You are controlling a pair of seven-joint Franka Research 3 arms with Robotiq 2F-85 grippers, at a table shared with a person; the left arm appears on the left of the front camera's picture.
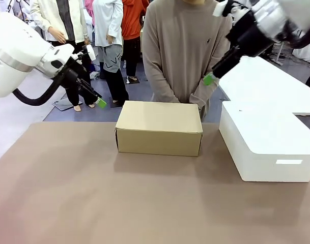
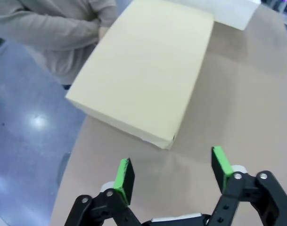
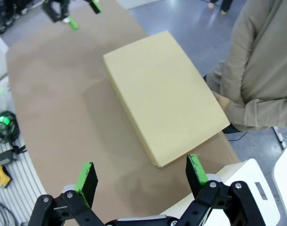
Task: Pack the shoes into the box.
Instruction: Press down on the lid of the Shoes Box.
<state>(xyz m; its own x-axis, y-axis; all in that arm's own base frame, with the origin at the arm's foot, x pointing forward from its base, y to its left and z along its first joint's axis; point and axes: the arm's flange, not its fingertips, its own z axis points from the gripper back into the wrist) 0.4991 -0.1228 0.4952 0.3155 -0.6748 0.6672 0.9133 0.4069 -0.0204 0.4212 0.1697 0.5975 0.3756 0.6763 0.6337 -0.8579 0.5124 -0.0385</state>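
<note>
The brown cardboard box sits with its lid down at the table's far middle; it also appears in the left wrist view and the right wrist view. The shoes are hidden or out of view. My left gripper hangs in the air to the left of the box, open and empty. My right gripper is held high to the right of the box, also open and empty. Neither touches the box.
A big white rectangular block stands right of the box, a narrow gap between them. A person stands just behind the box with hands clasped. The brown table stretches bare toward the near edge.
</note>
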